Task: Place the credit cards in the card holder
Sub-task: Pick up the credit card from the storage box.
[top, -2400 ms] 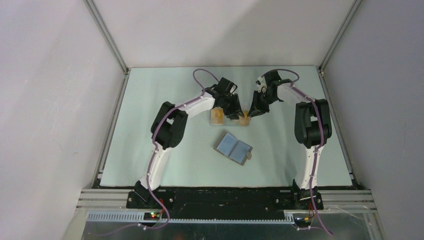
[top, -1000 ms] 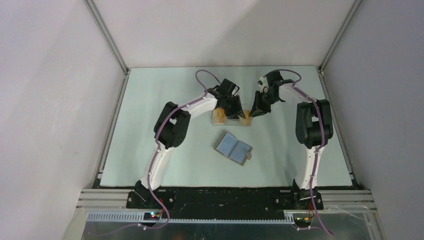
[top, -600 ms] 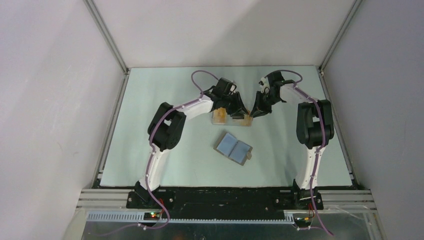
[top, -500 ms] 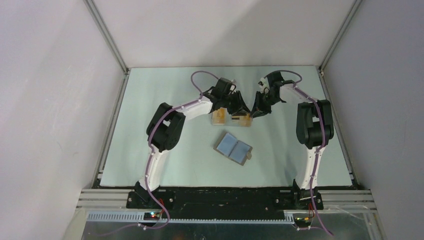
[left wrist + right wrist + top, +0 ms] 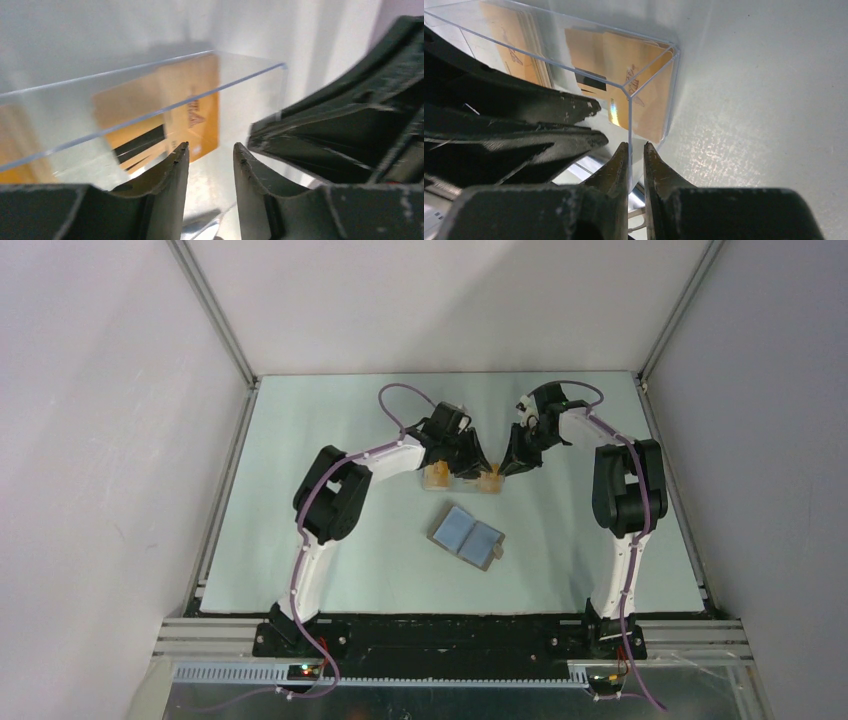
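Note:
The orange credit cards (image 5: 489, 480) stand inside a clear plastic box (image 5: 460, 478) at mid-table. More cards (image 5: 435, 476) show at the box's left end. In the right wrist view my right gripper (image 5: 636, 147) is shut on the box's thin wall at its corner, with the cards (image 5: 644, 75) just behind. In the left wrist view my left gripper (image 5: 210, 150) is open at the box with nothing between its fingers, and the cards (image 5: 195, 112) are beyond them. The grey card holder (image 5: 467, 537) lies open and flat nearer the arms, apart from both grippers.
Both grippers (image 5: 468, 465) (image 5: 503, 470) meet closely over the box, and the left fingers (image 5: 549, 107) fill the left side of the right wrist view. A small pale piece (image 5: 497, 552) lies at the holder's right corner. Metal frame rails (image 5: 225, 490) border the mat.
My left gripper has shifted slightly at the box. The right gripper keeps its grip and place. The card holder has not moved.

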Robot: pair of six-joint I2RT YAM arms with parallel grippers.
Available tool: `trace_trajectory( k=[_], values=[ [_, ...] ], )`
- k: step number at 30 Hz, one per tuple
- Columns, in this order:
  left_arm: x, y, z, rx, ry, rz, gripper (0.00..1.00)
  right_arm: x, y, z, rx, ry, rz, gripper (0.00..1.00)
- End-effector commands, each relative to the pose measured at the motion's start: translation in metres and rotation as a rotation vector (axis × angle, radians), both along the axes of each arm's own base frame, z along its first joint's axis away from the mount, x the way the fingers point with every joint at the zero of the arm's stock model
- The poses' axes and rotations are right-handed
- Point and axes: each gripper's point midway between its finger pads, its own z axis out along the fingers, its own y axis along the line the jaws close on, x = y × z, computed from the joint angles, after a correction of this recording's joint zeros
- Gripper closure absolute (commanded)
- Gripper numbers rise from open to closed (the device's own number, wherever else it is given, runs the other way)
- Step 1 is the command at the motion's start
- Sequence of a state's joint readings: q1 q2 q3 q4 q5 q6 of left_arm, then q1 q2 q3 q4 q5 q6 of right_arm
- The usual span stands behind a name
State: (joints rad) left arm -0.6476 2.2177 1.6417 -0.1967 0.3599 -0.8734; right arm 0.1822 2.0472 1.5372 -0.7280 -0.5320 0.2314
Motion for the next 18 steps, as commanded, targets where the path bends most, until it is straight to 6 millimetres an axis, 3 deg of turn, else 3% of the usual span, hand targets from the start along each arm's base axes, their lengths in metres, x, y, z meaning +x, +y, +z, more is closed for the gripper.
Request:
trace_trajectory(
  k=[1,9,18],
  values=[
    [0.001,0.027,-0.002,0.149,-0.033,0.009,0.57,-0.004,0.010,0.018,0.056,-0.015,0.024,0.96],
    [-0.010,0.027,-0.031,0.221,0.044,-0.043,0.50,-0.004,0.011,0.017,0.057,-0.013,0.025,0.96],
    [-0.016,-0.003,-0.043,0.166,0.098,-0.092,0.49,-0.005,0.012,0.019,0.059,-0.015,0.027,0.96]
  ],
)
